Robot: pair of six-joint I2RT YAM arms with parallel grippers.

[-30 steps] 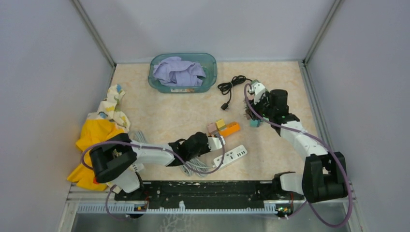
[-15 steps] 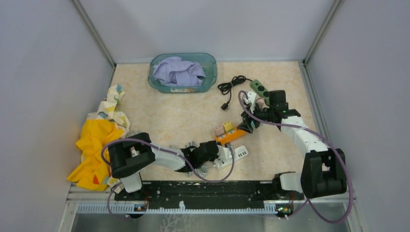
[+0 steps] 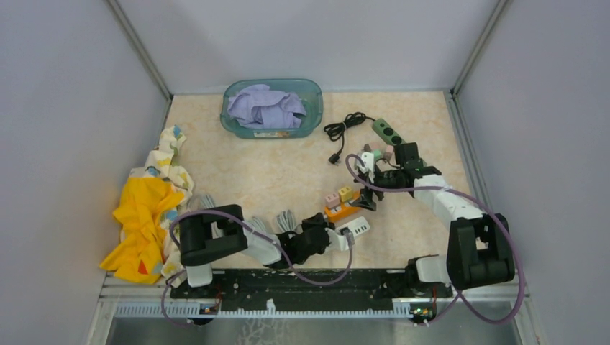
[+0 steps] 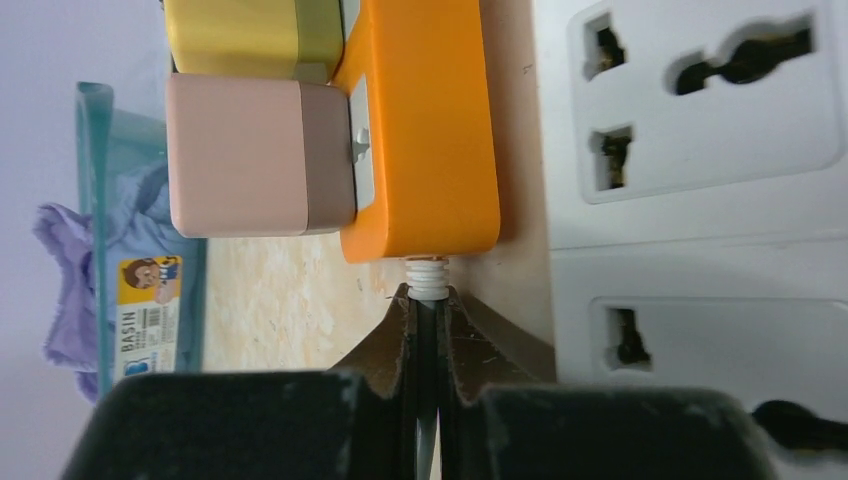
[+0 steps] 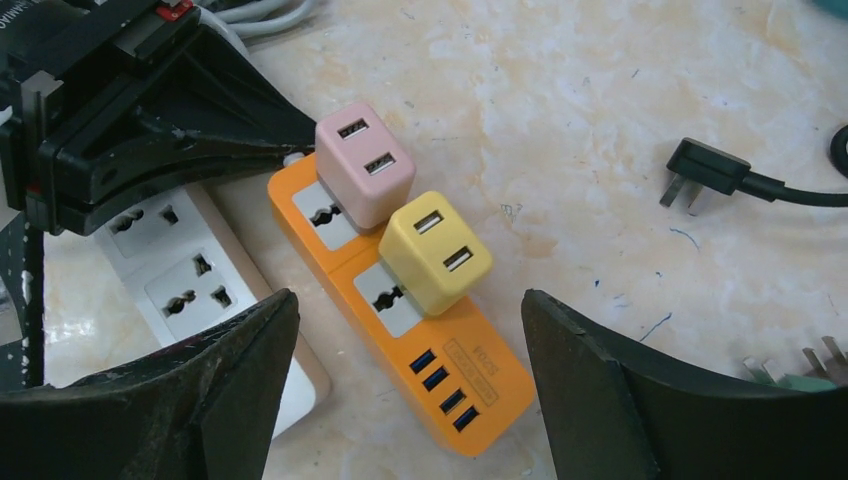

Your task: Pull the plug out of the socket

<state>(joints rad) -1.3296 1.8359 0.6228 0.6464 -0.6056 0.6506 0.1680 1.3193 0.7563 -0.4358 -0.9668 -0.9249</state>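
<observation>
Left gripper [image 4: 428, 312], bottom centre, clenches the strip's [image 4: 420, 130] cord [image 4: 428, 280]. Right gripper [image 5: 408, 310] hangs released over the pink plug [image 5: 362, 160] and yellow plug [image 5: 435, 250] mid-frame.

1. "BASIN", in dark capitals turned sideways, stands on a sticker [image 4: 145, 315] on the wall of the teal basin [image 4: 92, 160], left of the orange strip [image 4: 430, 130] in the left wrist view.
2. The same sticker carries a cartoon figure and a barcode. Its digits are too small to read.
3. A short line of print [image 5: 478, 356] sits on the strip's top face beside its blue USB ports in the right wrist view. The letters are too blurred to read.
</observation>
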